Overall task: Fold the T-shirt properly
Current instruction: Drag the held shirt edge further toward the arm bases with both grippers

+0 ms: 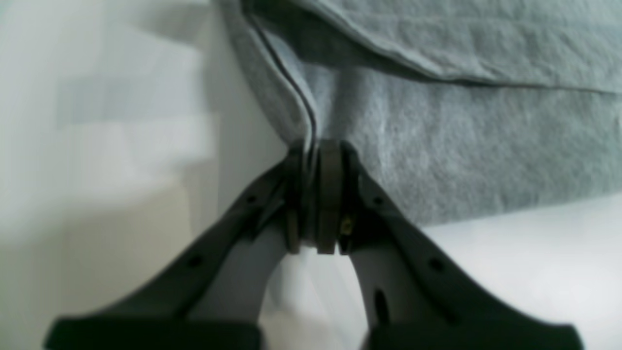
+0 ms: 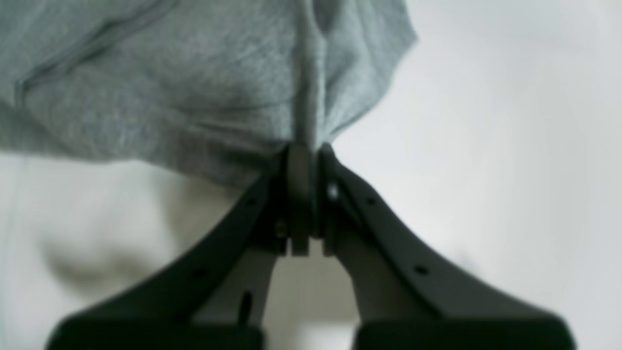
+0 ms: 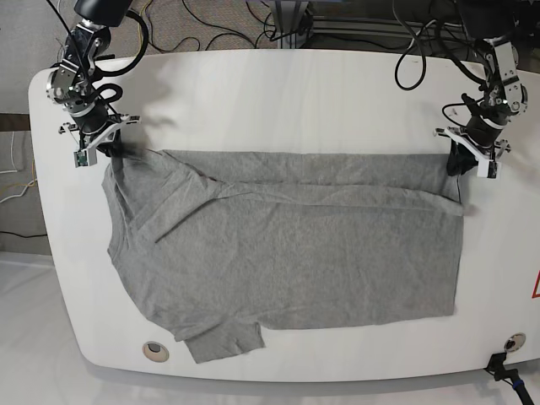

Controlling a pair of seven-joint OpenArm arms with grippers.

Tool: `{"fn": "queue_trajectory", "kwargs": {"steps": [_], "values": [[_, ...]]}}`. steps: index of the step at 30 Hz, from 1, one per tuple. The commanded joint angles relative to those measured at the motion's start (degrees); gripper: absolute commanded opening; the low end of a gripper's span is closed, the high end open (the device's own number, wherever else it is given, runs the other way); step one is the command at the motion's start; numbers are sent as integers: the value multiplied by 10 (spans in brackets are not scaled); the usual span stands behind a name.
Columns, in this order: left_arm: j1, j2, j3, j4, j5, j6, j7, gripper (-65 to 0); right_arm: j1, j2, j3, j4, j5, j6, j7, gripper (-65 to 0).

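Observation:
A grey T-shirt (image 3: 287,253) lies spread across the white table (image 3: 278,101), its far edge folded over toward the front. My left gripper (image 3: 458,160) is shut on the shirt's far right corner; in the left wrist view its pads (image 1: 330,194) pinch a hemmed edge of grey T-shirt (image 1: 461,136). My right gripper (image 3: 114,150) is shut on the far left corner; in the right wrist view its pads (image 2: 299,194) clamp a bunched fold of grey T-shirt (image 2: 170,97). A sleeve (image 3: 224,339) sticks out at the near left.
Cables (image 3: 253,25) run behind the table's far edge. Two round holes, one near left (image 3: 155,349) and one near right (image 3: 512,341), sit at the table's front corners. A red mark (image 3: 535,287) shows at the right edge.

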Motion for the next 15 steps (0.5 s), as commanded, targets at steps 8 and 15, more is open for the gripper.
{"fn": "queue_trajectory", "kwargs": {"steps": [8,15], "values": [[118,-21,-34,105,9,-1,16,-650,-178,-27,1,183,-2,3,-3,-650],[212,-21,-66,165,8,-1,17,-650,-265,-45,1,240,-2,3,-3,-650]]}}
